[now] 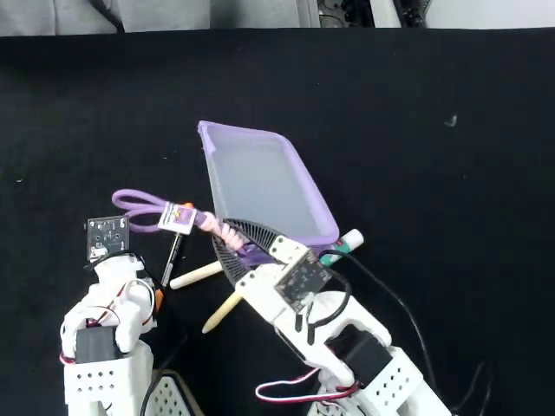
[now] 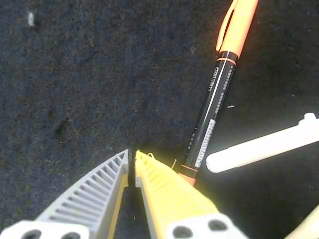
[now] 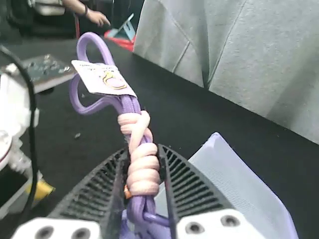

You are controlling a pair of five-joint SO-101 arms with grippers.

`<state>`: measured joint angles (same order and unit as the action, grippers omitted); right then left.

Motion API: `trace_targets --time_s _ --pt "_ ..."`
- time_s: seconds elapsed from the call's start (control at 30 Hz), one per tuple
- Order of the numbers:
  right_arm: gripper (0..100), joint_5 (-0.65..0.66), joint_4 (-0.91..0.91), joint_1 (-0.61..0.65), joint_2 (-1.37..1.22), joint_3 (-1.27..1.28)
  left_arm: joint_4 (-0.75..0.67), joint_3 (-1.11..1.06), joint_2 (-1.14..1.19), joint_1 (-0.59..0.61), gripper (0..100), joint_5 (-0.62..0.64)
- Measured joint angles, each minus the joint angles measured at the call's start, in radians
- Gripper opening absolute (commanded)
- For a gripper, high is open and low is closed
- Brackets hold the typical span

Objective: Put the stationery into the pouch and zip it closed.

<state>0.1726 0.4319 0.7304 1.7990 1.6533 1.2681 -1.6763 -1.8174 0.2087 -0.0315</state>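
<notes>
The lilac pouch [image 1: 260, 182] lies mid-table, with its purple strap [image 1: 134, 204] and white tag [image 1: 178, 217] trailing to the left. My right gripper [image 1: 243, 247] [image 3: 143, 153] is shut on the strap's pink braided cord [image 3: 140, 169] at the pouch's near corner [image 3: 239, 189]. My left gripper [image 2: 131, 157] [image 1: 156, 293] hovers shut and empty over the cloth, its yellow finger [image 2: 164, 189] beside the orange-and-black pen [image 2: 214, 104] [image 1: 173, 251]. A white marker [image 2: 264, 147] [image 1: 196, 276] lies just past the pen. A cream stick [image 1: 222, 312] and a green-capped marker [image 1: 343, 245] lie by the right arm.
A black cloth [image 1: 434, 130] covers the table, with open room to the right and far side. The right arm's cable [image 1: 390, 299] runs across the cloth at the front right. Grey fabric [image 3: 249, 59] hangs behind the table.
</notes>
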Motion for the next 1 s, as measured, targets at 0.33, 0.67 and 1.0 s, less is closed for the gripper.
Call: trace_targets --time_s 0.33,0.67,1.0 --pt "1.1 -0.034 -0.147 -0.049 0.000 0.006 0.000 0.000 0.000 0.000 3 0.000" --pt "1.1 -0.120 -0.235 -0.055 0.000 0.006 0.000 0.000 0.000 0.000 3 0.000" --pt "1.1 -0.255 -0.235 -0.055 0.000 0.006 -0.006 0.028 0.002 0.000 3 -0.003"
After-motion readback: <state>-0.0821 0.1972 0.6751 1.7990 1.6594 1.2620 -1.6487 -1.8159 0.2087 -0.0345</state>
